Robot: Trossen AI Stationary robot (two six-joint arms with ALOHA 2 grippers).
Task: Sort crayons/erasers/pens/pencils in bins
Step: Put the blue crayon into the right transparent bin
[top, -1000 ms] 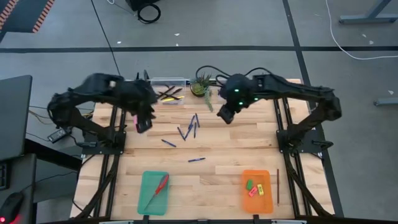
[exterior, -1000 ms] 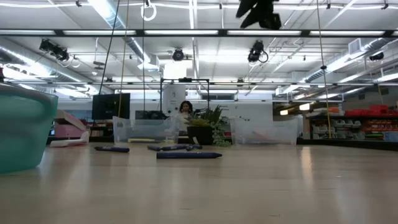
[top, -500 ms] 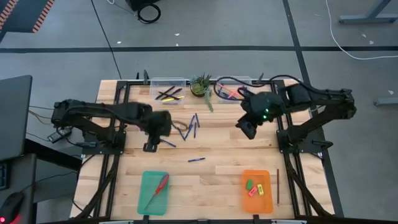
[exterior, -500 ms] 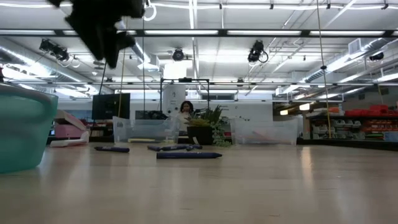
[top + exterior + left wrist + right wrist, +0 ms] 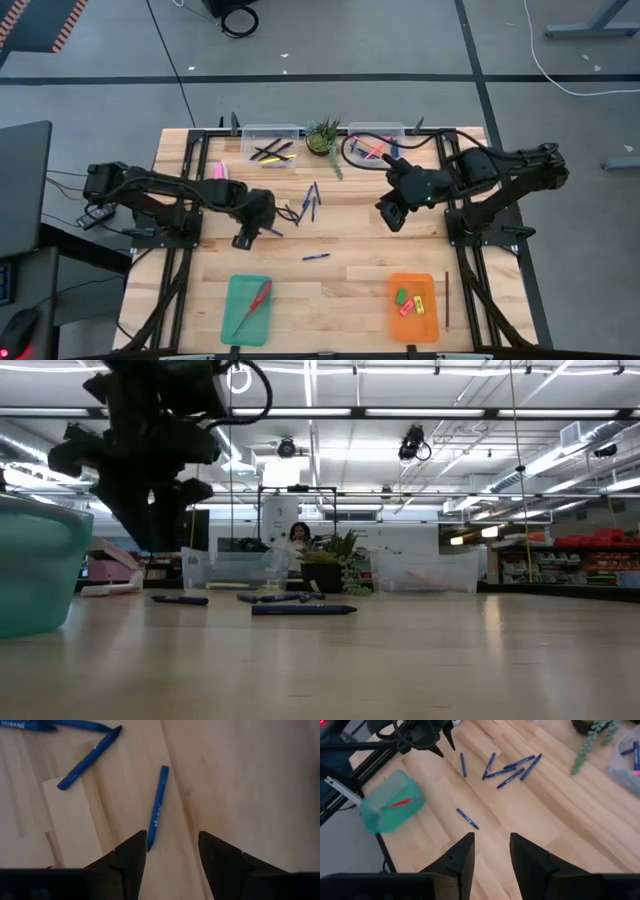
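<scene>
Your table (image 5: pixel 340 235) carries a loose scatter of blue pens (image 5: pixel 305 205) near its middle, with one more pen (image 5: pixel 316 257) lying apart, closer to the near edge. At the far edge sit two clear bins — one (image 5: pixel 270 143) holding dark pencils and a yellow one, the other (image 5: pixel 376 144) holding pink and blue items — with a small potted plant (image 5: pixel 322 138) between them. At the near edge, the teal tray (image 5: pixel 247 309) holds a red-handled screwdriver (image 5: pixel 254 303), and the orange tray (image 5: pixel 414 307) holds the erasers (image 5: pixel 410 302). A thin dark stick (image 5: pixel 447 300) lies just beside the orange tray.

Your left claw (image 5: pixel 172 851) hangs low over the table with its fingers spread, pointing down at a single blue pen (image 5: pixel 156 808) whose near end lies just by one fingertip; nothing stands in its way. Your right claw (image 5: pixel 492 851) hovers higher on the right side of the table — fingers apart, empty, looking across the pens toward the teal tray.
</scene>
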